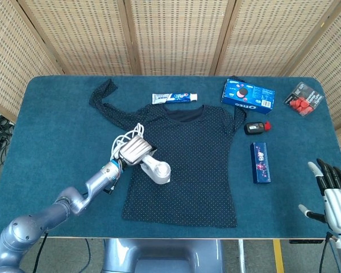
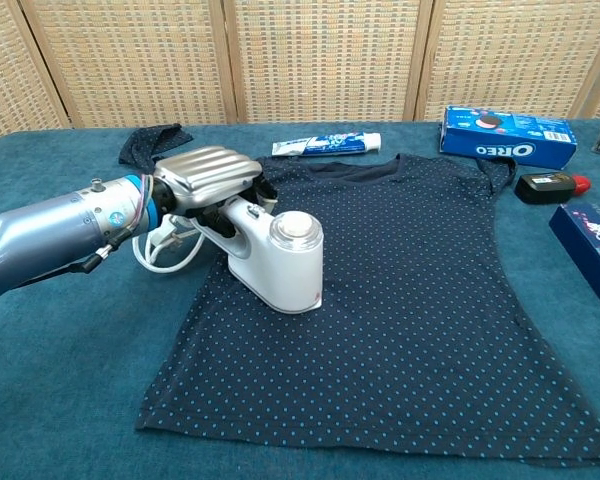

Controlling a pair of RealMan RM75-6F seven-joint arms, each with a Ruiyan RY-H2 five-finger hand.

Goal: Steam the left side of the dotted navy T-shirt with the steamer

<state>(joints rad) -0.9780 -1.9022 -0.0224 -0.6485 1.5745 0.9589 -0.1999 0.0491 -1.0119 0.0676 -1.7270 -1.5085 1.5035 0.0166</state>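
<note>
While the left hand [image 2: 208, 178] grips its handle, steamer [image 2: 277, 259] lies slantwise, head toward the hem | shirt [image 2: 400, 300] flat | right hand [image 1: 334, 193] empty, fingers apart.

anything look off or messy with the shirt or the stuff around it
The dotted navy T-shirt lies flat, but its left sleeve is stretched out crooked toward the table's far corner. The steamer, held by the left hand, trails a bunched white cord at the shirt's edge. Nothing looks spilled or damaged.
</note>
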